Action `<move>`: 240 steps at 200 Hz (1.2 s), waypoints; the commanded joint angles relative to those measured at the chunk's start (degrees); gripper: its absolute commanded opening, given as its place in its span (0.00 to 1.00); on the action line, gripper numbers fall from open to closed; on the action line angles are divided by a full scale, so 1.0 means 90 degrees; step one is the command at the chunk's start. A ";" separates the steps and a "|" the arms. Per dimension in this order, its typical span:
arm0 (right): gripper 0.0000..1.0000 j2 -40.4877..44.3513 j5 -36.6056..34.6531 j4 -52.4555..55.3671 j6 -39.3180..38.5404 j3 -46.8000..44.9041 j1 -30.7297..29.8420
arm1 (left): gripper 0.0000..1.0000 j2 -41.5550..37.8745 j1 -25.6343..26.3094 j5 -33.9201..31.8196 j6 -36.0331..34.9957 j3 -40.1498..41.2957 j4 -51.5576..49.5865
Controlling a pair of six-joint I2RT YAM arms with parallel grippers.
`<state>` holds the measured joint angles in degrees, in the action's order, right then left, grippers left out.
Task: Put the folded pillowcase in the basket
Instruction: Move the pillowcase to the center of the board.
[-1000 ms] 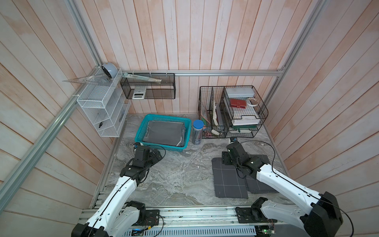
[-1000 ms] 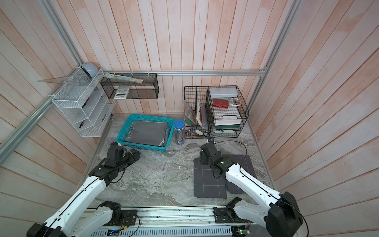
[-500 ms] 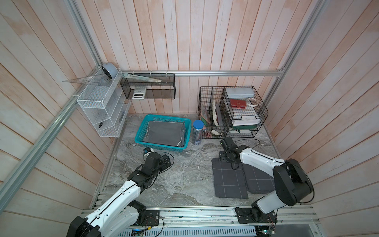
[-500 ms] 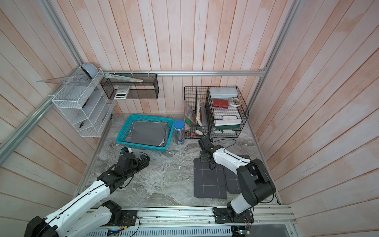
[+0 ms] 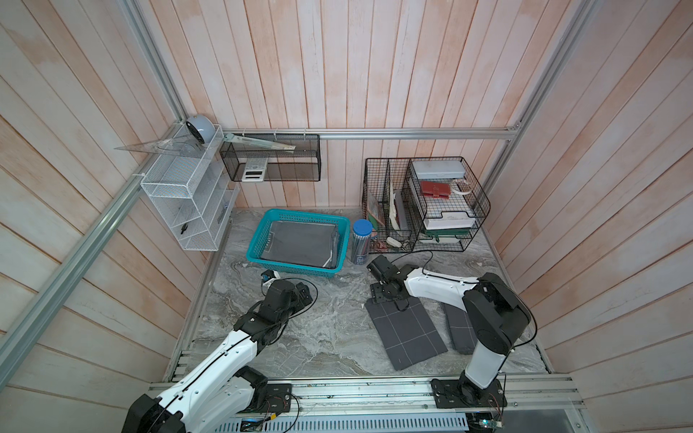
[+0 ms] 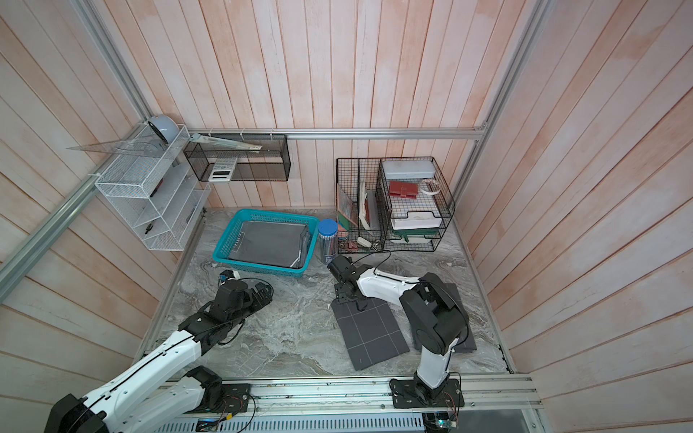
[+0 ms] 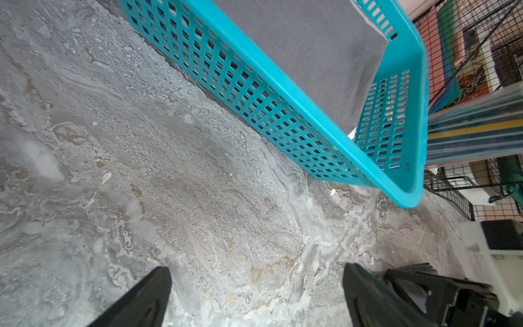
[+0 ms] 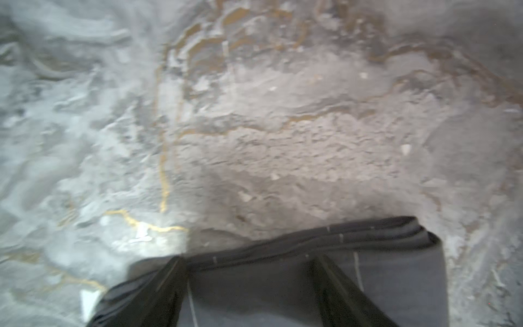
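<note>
The teal basket [image 5: 296, 268] [image 6: 258, 268] [image 7: 283, 82] stands at the back left and holds a grey folded cloth [image 5: 300, 243]. A dark folded pillowcase [image 5: 408, 333] [image 6: 371, 333] [image 8: 396, 277] with white grid lines lies askew on the table at the right. My right gripper [image 5: 399, 304] [image 6: 359, 305] [image 8: 249, 259] is low over its far edge, open, with both fingers spread above the cloth. In front of the basket, my left gripper [image 5: 304, 291] [image 6: 264, 290] [image 7: 257, 271] is wide open over bare marble with nothing in it.
A second dark folded pillowcase [image 5: 459, 330] lies beside the first, partly under the right arm. A blue-capped tube [image 5: 362, 241] stands right of the basket. A black wire organizer [image 5: 423, 202] fills the back right, and a white wire shelf [image 5: 187, 202] hangs on the left wall.
The right arm has folded back, bringing its gripper to the pillowcase's far edge, and the pillowcase has turned slightly. The left arm drew back from the basket and dropped lower.
</note>
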<state>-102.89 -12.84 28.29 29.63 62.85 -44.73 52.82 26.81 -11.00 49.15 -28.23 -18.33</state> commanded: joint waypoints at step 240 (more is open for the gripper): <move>0.77 -0.0118 0.0621 -0.0517 -0.0467 0.0146 -0.0794 | 1.00 0.1208 0.0684 0.0084 -0.0089 -0.0076 0.0571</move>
<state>-103.63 -8.73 23.68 26.89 62.54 -50.81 64.01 32.69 -10.57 48.05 -29.65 -14.94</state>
